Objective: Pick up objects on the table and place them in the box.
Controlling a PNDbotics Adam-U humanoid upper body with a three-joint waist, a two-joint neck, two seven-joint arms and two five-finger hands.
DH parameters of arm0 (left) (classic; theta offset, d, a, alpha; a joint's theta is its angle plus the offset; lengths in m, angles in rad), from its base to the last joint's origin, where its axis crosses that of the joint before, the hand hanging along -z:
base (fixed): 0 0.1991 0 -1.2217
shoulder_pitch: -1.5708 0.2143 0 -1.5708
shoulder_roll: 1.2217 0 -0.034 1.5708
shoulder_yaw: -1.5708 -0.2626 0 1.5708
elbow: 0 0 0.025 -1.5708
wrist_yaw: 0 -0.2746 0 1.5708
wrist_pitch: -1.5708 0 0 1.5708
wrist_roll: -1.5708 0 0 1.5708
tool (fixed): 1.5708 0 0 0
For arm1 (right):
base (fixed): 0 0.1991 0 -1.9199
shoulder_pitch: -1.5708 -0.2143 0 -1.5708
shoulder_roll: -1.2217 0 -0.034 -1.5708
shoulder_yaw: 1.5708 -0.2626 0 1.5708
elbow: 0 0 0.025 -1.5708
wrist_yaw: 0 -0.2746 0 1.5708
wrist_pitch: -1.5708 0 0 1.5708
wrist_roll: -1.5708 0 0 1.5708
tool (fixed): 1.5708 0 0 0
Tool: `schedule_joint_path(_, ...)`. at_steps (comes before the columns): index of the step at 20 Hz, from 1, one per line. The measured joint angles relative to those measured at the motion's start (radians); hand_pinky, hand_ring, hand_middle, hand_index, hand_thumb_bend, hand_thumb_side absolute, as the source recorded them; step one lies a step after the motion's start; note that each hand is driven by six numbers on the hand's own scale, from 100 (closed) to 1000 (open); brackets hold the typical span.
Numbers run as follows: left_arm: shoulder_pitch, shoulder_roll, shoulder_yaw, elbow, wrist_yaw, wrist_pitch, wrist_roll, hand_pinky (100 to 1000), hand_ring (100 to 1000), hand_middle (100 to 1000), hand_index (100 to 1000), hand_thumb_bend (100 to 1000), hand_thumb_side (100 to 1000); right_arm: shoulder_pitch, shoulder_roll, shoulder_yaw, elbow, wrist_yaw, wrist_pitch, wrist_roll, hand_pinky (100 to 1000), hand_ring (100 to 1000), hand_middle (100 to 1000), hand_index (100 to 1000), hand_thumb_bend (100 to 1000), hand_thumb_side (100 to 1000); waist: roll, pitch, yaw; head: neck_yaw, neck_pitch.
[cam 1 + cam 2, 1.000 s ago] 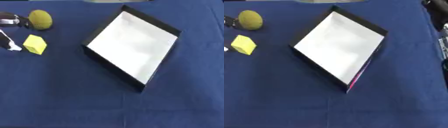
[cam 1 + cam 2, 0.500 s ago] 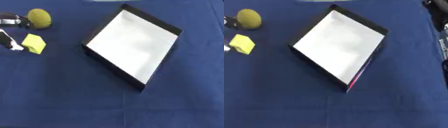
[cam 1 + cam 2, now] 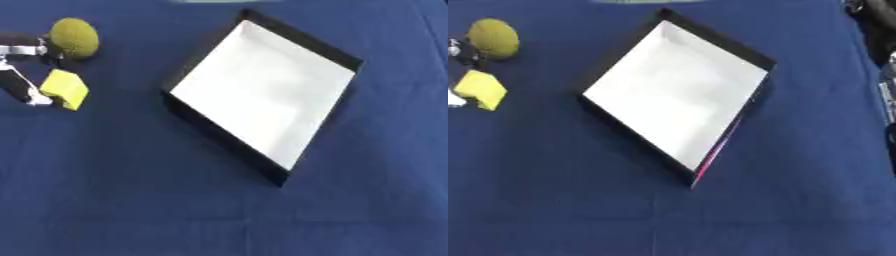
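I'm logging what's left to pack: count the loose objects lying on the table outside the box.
2. A yellow-green ball at the far left, and a yellow block just nearer, beside the left hand. The box looks empty; nothing else shows.

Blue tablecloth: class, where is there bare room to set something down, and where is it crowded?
The blue tablecloth is bare all along the near side below the box, and to the right of the box. The box's white floor holds nothing. It is crowded at the far left, where the yellow block, the green ball and the left robot hand sit close together.
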Motion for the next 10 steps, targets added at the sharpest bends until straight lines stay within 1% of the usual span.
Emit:
schedule_joint_path(3, 0.0, 0.0, 0.0, 0.0, -0.004, 0.0, 0.0, 836, 768, 716, 801, 396, 156, 0.0, 0.0, 0.0, 0.0, 0.0, 0.0, 0.0, 1000, 942, 911, 869, 100, 521, -0.002, 0.0, -0.001, 0.0, -0.003)
schedule_joint_path(5, 0.0, 0.0, 0.0, 0.0, -0.007, 0.0, 0.0, 825, 750, 680, 769, 378, 109, 0.0, 0.0, 0.0, 0.0, 0.0, 0.0, 0.0, 1000, 941, 911, 869, 100, 522, -0.002, 0.0, -0.001, 0.001, -0.003)
schedule_joint_path(10, 0.0, 0.0, 0.0, 0.0, -0.01, 0.001, -0.001, 794, 706, 627, 721, 343, 100, 0.001, 0.0, 0.0, 0.0, 0.0, 0.0, -0.001, 1000, 940, 910, 869, 100, 520, -0.002, 0.0, -0.001, 0.001, -0.003)
